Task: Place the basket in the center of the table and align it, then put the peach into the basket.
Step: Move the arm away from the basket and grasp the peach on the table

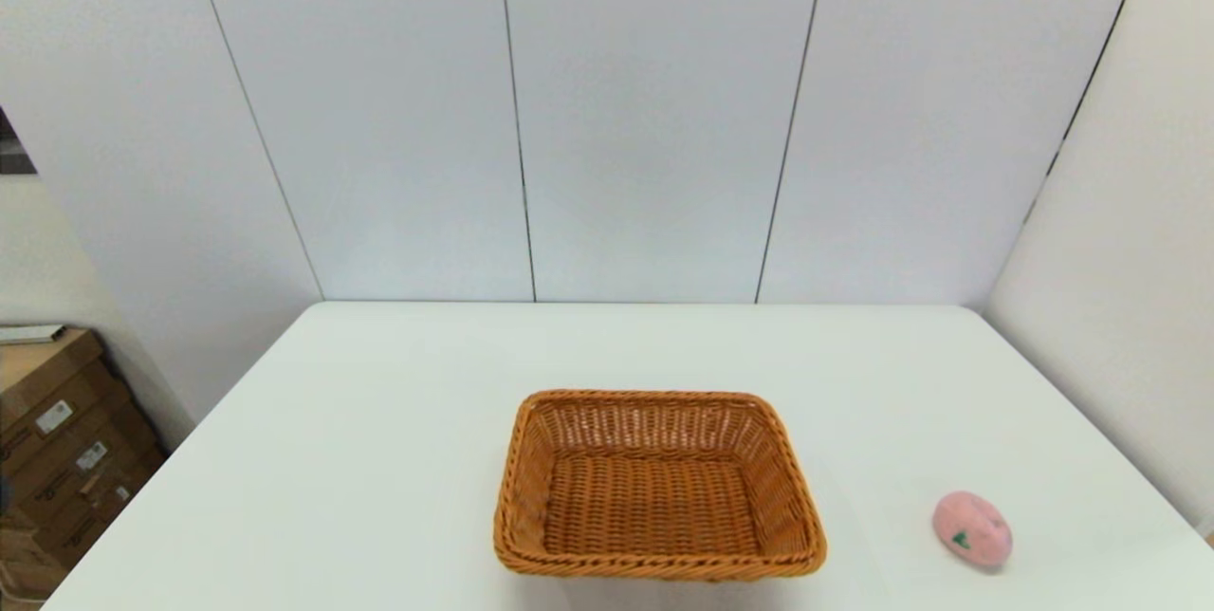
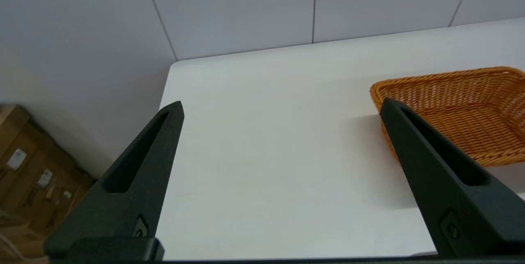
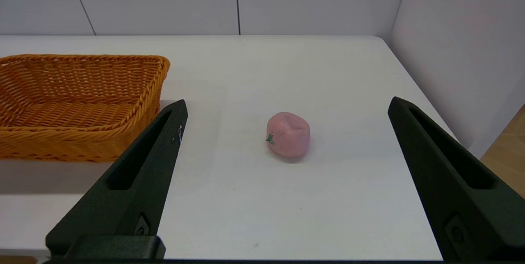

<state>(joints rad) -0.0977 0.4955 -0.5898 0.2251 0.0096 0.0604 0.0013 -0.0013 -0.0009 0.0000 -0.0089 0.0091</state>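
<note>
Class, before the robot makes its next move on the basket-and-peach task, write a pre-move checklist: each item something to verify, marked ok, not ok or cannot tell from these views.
1. Basket upright and empty: ok.
2. Basket centred on the table: cannot tell; it sits near the table's near edge, roughly mid-width, its sides about square to the table.
3. Peach out in the open, lying apart from the basket on the robot's right: ok.
4. Right gripper open and holding nothing, peach ahead between its fingers: ok.
5. Left gripper open, off the basket's left side, holding nothing: ok.
6. Peach in basket: not ok, not yet done.
</note>
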